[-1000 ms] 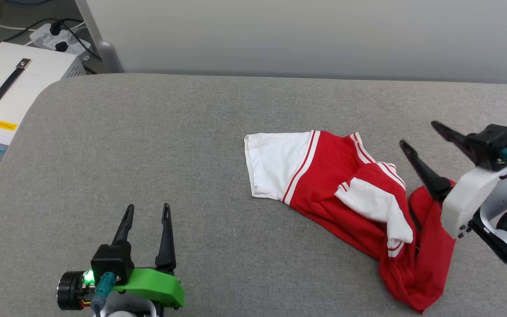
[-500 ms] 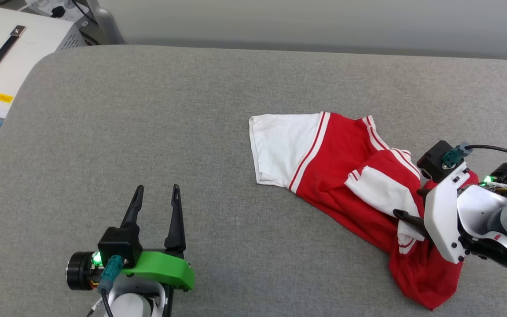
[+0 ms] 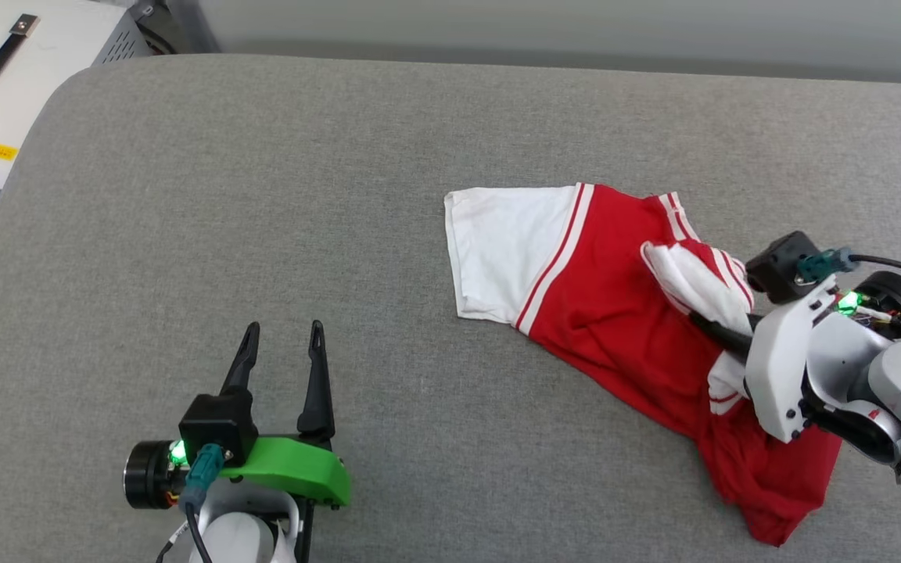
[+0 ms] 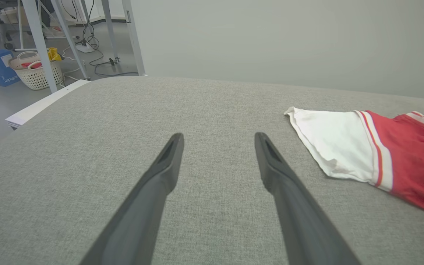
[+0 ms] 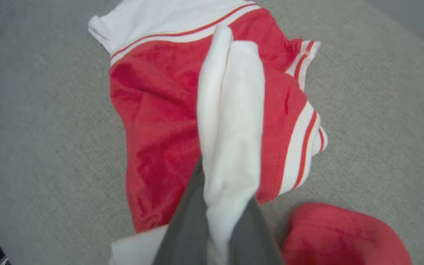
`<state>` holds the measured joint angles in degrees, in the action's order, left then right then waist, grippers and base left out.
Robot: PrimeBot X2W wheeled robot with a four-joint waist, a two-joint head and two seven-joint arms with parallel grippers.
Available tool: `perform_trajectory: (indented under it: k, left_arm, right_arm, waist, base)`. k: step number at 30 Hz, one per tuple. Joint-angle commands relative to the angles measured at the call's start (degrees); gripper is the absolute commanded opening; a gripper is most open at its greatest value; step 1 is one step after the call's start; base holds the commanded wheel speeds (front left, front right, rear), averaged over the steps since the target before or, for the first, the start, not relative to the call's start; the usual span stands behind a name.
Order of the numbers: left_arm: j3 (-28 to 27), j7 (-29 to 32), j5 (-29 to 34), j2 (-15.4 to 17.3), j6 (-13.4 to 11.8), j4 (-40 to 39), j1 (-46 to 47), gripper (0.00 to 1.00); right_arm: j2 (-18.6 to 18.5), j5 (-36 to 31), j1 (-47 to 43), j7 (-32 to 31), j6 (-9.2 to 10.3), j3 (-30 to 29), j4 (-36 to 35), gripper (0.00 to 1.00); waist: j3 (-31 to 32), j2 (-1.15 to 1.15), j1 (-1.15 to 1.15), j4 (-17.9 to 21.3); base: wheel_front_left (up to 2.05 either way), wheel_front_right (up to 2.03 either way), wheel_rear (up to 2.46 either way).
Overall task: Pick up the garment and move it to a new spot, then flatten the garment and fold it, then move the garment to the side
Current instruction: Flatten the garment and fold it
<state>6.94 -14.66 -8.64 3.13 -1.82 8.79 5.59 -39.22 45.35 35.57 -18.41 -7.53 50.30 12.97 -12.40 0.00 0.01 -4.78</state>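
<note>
Two grippers are over a grey upholstered surface (image 3: 263, 195). The red garment (image 3: 607, 313) lies crumpled on the right half of this surface, between the far and near edges, and its lower part reaches close to the near right corner. One white sleeve (image 3: 501, 250) with striped trim is spread flat toward the middle of the surface. The second white sleeve (image 5: 230, 110) is raised into a narrow fold, and the right gripper (image 5: 222, 206) is clamped on it, with the cloth pressed between the two dark fingers. The left gripper (image 3: 283, 328) hangs over the left half close to the near edge, well apart from the garment, with its fingers spread and nothing between them. A white case (image 3: 20, 70) with a black handle stands beyond the far left corner.
</note>
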Motion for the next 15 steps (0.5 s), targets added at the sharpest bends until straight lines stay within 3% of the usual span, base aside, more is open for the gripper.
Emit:
perform_trajectory:
  k: [1, 8, 15]
  left_arm:
    - [-0.06, -0.34, -0.12, -0.24, -0.31, 0.1, -0.26, 1.0]
    - [0.41, -0.34, -0.26, -0.24, -0.28, 0.26, -0.86, 1.0]
    - [0.14, -0.34, -0.24, -0.25, -0.26, 0.43, -1.32, 1.0]
  right_arm:
    - [0.17, 1.58, 0.48, 2.01, 0.04, -1.13, 0.0, 0.0]
    - [0.04, 10.1, -4.46, 13.29, 0.04, -12.01, 2.11, 0.0]
    - [-0.57, 16.38, -11.89, 21.16, 0.04, -22.49, 11.51, 0.0]
  waist:
    - [1.11, 0.0, -0.01, 1.16]
    - [2.0, 0.0, -0.01, 2.78]
    - [1.63, 0.0, -0.01, 3.42]
  base:
    - [0.0, 0.0, 0.0]
    - [0.0, 0.0, 0.0]
    - [0.0, 0.0, 0.0]
